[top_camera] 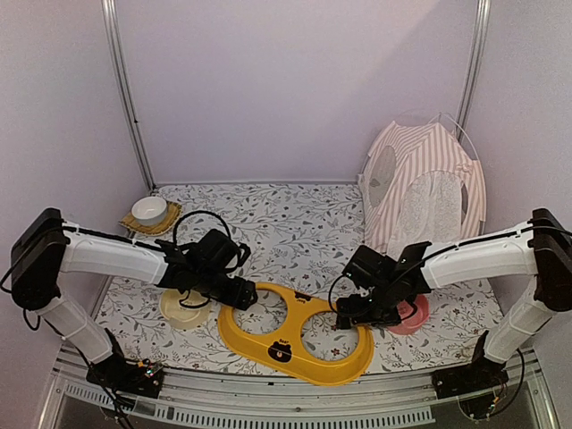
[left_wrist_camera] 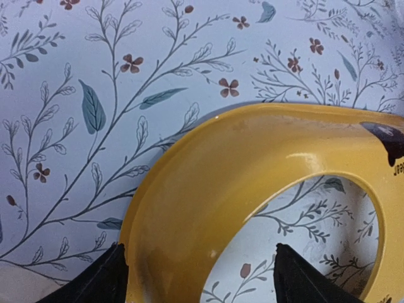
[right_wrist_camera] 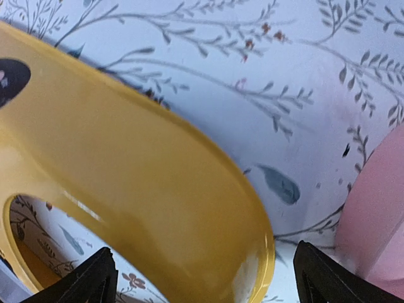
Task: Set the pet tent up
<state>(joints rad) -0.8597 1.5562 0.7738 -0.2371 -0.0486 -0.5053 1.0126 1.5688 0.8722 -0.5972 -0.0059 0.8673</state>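
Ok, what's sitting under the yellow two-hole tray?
Through both holes of the yellow tray only the flowered tablecloth shows, and no bowl sits in either hole. Whatever lies beneath its solid rim is covered.

The left arm (top_camera: pixel 107 255) and right arm (top_camera: pixel 483 255) have white shells, black joints and looping black cables; the left gripper (left_wrist_camera: pixel 199 255) and right gripper (right_wrist_camera: pixel 202 252) are black.
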